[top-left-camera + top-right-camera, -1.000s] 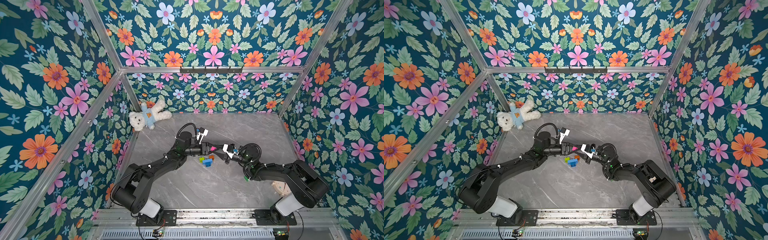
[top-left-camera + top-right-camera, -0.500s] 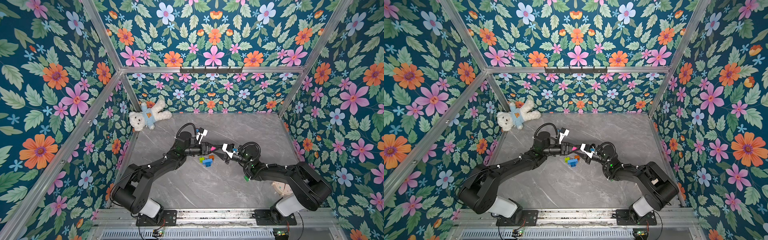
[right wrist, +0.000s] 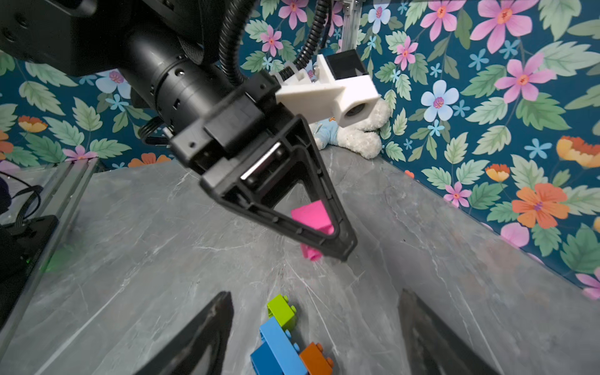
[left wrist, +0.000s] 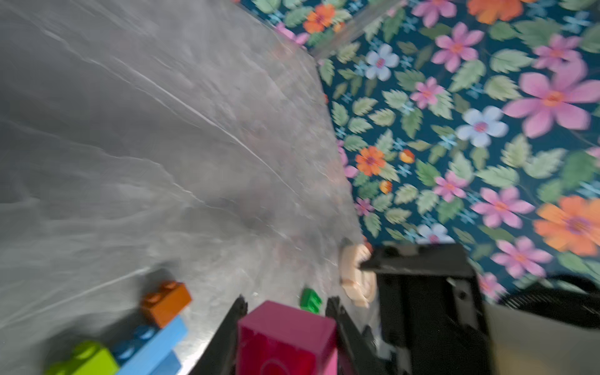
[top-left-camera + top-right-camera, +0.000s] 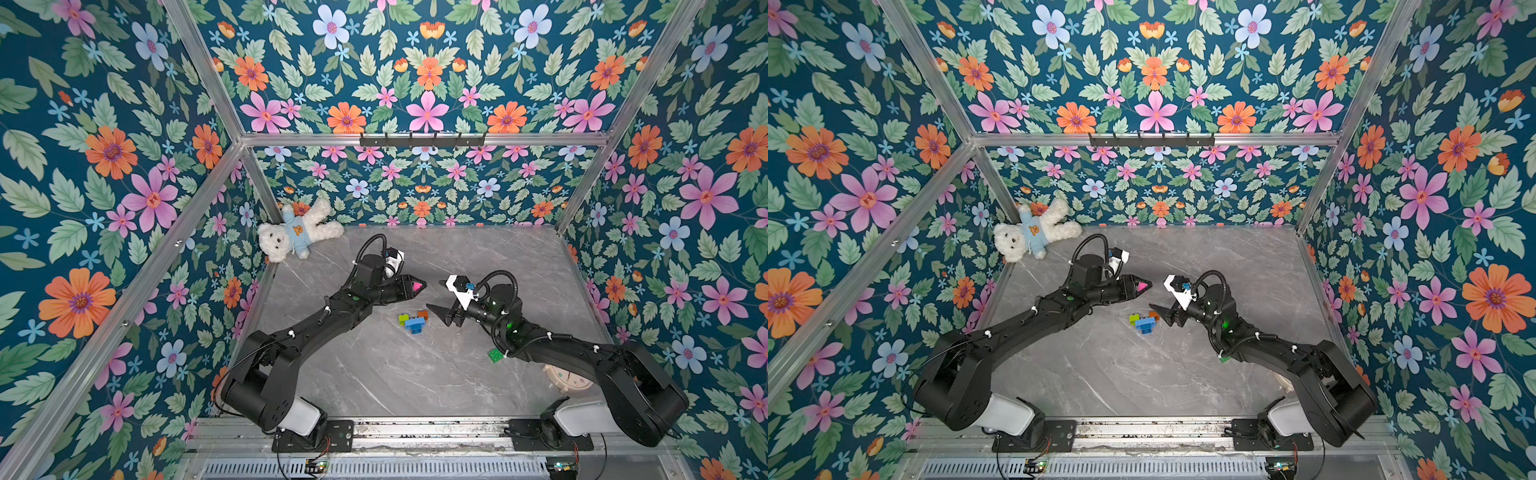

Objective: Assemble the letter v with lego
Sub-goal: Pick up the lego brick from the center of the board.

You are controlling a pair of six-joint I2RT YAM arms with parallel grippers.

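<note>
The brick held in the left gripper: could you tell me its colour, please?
It is a pink brick, clearest in the right wrist view.

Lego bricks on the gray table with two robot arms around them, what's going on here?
The left gripper is shut on a pink brick, held above the table. The right gripper is open and empty, beside a cluster of lime, blue and orange bricks. A green brick lies apart, near the right arm.
</note>
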